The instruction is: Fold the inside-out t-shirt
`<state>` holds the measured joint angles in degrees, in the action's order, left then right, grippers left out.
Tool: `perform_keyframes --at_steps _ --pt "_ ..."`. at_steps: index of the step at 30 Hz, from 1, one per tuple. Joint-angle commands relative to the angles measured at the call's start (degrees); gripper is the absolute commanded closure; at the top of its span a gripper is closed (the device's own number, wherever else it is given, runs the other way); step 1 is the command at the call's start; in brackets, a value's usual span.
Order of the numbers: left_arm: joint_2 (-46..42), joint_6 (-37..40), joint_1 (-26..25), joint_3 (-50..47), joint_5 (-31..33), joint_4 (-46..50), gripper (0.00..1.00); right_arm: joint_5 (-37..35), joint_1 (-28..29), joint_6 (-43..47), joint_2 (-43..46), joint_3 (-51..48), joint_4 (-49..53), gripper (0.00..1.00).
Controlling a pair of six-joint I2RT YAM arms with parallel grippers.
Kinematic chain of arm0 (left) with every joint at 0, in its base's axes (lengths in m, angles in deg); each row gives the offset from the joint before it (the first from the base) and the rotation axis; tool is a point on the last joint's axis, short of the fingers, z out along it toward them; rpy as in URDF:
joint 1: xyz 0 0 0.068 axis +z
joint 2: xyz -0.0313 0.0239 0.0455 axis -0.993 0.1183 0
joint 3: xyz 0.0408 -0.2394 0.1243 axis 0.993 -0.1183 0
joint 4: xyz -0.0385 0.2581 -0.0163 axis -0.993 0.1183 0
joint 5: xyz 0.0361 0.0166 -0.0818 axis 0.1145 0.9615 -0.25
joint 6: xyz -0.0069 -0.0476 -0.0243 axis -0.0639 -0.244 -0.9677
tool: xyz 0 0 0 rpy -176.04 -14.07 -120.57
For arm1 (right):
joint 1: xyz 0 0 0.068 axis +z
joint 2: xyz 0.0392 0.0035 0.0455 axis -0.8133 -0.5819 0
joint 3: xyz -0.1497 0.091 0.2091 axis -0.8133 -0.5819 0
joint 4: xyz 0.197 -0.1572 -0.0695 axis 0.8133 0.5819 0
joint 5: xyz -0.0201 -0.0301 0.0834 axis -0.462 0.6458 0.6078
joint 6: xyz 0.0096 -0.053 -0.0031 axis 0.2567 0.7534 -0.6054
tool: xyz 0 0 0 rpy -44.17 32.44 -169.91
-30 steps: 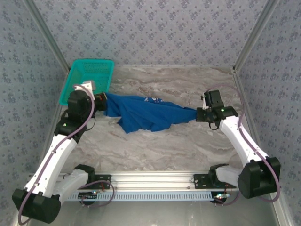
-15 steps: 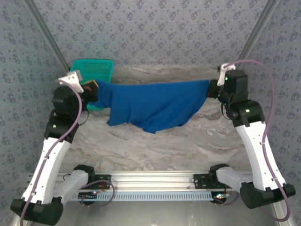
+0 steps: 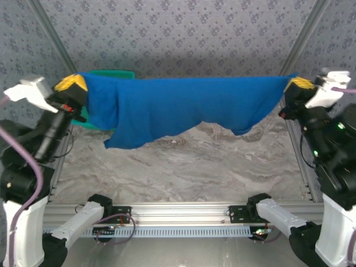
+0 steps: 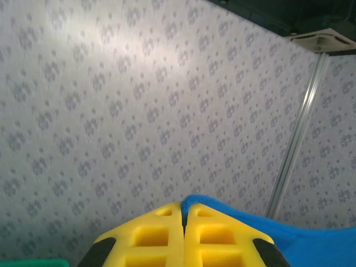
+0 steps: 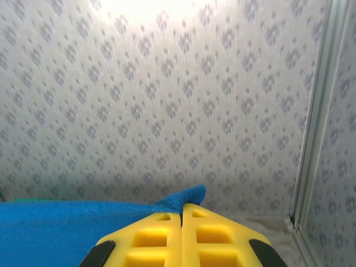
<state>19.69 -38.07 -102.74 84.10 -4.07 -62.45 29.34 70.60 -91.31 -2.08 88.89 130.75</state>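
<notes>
Blue t-shirt [image 3: 178,105] hangs spread wide in the air over the table [image 3: 183,161], stretched from one side of the workspace to the other. Its top edge runs almost straight and level between the two grippers. Its lower edge droops in an uneven wave, deepest toward the left, with a smaller lobe near the right end. A vertical fold shows close to the left end.

Patterned grey walls [image 3: 183,33] close in the back and both sides. The table has a pale marbled surface, with a metal rail [image 3: 178,211] along its near edge.

The left arm [image 3: 28,144] and the right arm [image 3: 334,161] both stand raised at the outer edges of the top view.

A green basket [image 3: 119,72] sits at the back left, mostly hidden behind the cloth, with a strip of its rim showing above the top edge.

The left gripper [image 3: 71,83] is clenched on the shirt's left end. In its wrist view the yellow fingers meet [image 4: 183,214] with blue cloth [image 4: 289,239] bulging out at the seam. The right gripper [image 3: 299,84] is clamped on the right end. In its wrist view the fingers are pressed together [image 5: 181,214] and a tuft of cloth [image 5: 67,228] pokes up between them.
</notes>
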Motion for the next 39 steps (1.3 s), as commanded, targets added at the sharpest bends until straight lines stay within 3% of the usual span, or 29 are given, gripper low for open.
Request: perform_keyframes --at_steps 1,7,12,16,22,24,28,31,33,37,39 --pt "7.09 5.42 0.1 7.96 2.99 6.59 1.0 -3.08 0.08 1.61 -2.27 1.87 1.88 1.0" --pt "24.26 8.92 2.44 17.7 6.25 10.6 1.0 -5.44 -1.72 3.55 -10.16 0.02 -3.95 1.0" --pt "37.82 10.17 6.43 28.78 1.62 10.53 1.0 1.69 -10.41 -0.27 -20.74 3.78 -9.31 1.0" --pt "49.22 12.2 8.04 44.98 -1.59 13.9 1.0 5.94 -14.62 -1.88 -28.26 10.77 -11.8 1.0" --pt "65.04 11.87 9.97 76.72 -5.59 22.04 1.0 9.74 -16.25 -1.79 -36.08 24.75 -9.0 1.0" --pt "65.28 9.9 10.92 79.13 -8.19 21.75 1.0 10.8 -16.43 -1.59 -36.47 27.32 -7.98 1.0" --pt "58.83 6.36 11.16 70.75 -15.35 21.78 1.0 11.91 -16.42 -0.48 -33.3 25.55 -5.82 1.0" --pt "51.46 5.54 9.15 58.13 -19.32 24.04 1.0 12.87 -16.41 -0.26 -28.93 18.44 -2.16 1.0" --pt "44.55 4.74 6.66 42.73 -20.93 23.02 1.0 14.3 -16.1 -1.77 -24.42 8.46 -0.85 1.0" --pt "25.83 -1.9 0.81 -4.24 -28.58 2.83 1.0 10.94 -14.89 -7.88 -10.48 -20.14 1.28 1.0" --pt "20.85 -5.92 -1.47 -18.74 -31.91 -1.35 1.0 10.36 -15.91 -11.52 -3.99 -32.5 3.07 1.0"
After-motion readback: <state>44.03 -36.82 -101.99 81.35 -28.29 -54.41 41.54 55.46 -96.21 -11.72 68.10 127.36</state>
